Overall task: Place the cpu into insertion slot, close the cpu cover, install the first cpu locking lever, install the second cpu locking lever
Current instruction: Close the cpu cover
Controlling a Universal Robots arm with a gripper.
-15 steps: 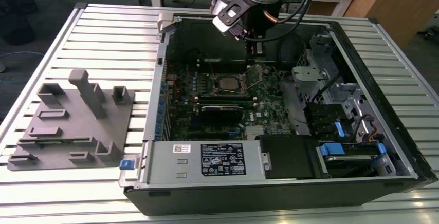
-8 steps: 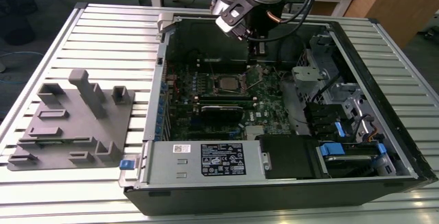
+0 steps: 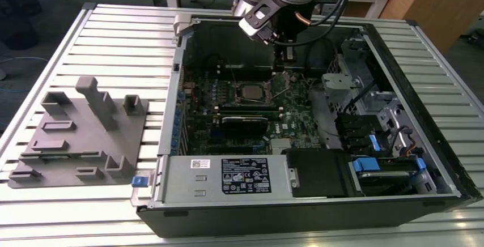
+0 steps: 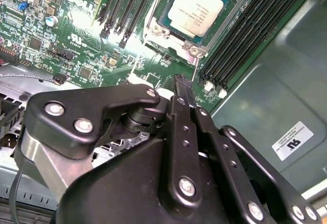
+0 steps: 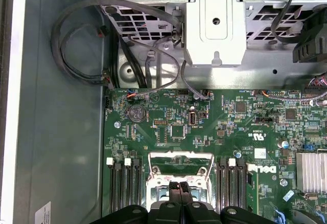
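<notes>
The small, flat, square cpu (image 4: 196, 10) with a dull silver-grey metal top lies seated in the square black insertion slot (image 4: 160, 18) on the green motherboard (image 5: 168, 111) inside the open black computer case (image 3: 302, 220). The thin silvery metal cpu cover (image 4: 171, 36) frames it. The arm's black gripper (image 4: 180, 80) hangs just above the board at one corner of the socket, its fingers pressed together with nothing seen between them, just beside a thin silvery wire lever (image 4: 195, 69).
</notes>
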